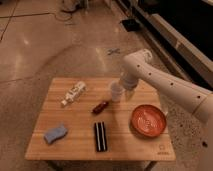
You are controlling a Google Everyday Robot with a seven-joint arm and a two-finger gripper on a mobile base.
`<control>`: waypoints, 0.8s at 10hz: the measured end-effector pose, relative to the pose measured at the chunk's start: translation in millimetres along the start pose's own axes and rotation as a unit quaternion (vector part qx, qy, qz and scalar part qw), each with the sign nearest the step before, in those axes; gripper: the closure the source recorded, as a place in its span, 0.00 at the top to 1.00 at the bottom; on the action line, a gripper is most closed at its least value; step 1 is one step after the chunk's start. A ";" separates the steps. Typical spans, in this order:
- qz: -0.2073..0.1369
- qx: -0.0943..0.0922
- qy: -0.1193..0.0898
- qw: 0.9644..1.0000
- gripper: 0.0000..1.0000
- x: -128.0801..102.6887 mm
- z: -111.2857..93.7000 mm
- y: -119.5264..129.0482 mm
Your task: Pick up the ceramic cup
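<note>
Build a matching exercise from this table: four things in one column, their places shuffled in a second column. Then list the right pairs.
Things:
1. ceramic cup
2. red bowl
3. white bottle
4. blue sponge

Places:
A. lying on its side, far left part of the table
B. near left corner
C. upright at the far middle, the claw right beside it
D. right side

Pairs: 1-C, 2-D, 3-A, 4-B
</note>
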 end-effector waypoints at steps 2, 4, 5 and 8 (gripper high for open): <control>0.005 0.001 -0.002 1.000 0.65 2.2 9.4 -6.7; 0.010 0.001 -0.003 1.000 0.65 5.3 18.2 -13.2; 0.011 0.000 -0.004 1.000 0.65 5.5 22.6 -15.4; 0.017 -0.007 -0.007 1.000 0.65 9.6 36.6 -11.8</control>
